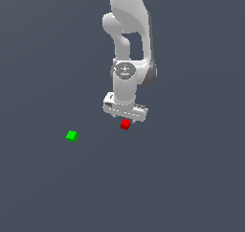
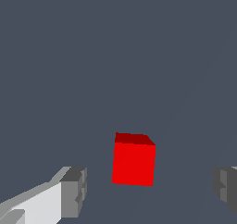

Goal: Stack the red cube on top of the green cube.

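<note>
No stacking is done. The gripper [image 2: 147, 190], jaws spread, straddles the red cube [image 2: 133, 163] ungrasped; the green cube [image 1: 72, 136] sits well apart. Grasp, transfer, placement remain.

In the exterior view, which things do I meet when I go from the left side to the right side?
green cube → red cube, which sits just under the gripper.

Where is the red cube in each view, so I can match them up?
Exterior view: the red cube lies just below the gripper, right of the green cube.
Wrist view: the red cube sits between the open fingers.
Shared landmark: the gripper.
</note>
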Robot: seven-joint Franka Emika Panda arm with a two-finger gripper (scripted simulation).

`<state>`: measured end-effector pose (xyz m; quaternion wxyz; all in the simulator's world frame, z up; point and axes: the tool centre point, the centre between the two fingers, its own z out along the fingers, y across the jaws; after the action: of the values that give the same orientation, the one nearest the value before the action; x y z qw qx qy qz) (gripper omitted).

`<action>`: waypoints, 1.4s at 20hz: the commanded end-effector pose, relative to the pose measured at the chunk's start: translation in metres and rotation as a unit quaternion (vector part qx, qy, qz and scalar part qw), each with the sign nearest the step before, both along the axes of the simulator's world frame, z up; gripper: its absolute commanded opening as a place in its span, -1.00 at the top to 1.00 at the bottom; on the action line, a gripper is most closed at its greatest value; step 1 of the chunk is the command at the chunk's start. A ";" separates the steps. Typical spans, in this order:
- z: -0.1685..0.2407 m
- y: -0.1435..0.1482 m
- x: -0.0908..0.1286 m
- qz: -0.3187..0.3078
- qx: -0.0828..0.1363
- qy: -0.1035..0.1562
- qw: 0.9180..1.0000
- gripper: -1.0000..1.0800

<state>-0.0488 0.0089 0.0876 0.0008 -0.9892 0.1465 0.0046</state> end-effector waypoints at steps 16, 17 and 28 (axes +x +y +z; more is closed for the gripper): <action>-0.021 0.008 -0.010 -0.037 -0.002 -0.004 0.999 -0.92; -0.023 0.008 -0.010 -0.037 -0.002 -0.004 0.999 -0.92; -0.065 0.008 -0.010 -0.037 -0.002 -0.004 0.999 -0.92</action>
<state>-0.0594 0.0170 0.0261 -0.0002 -0.9831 0.1831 0.0007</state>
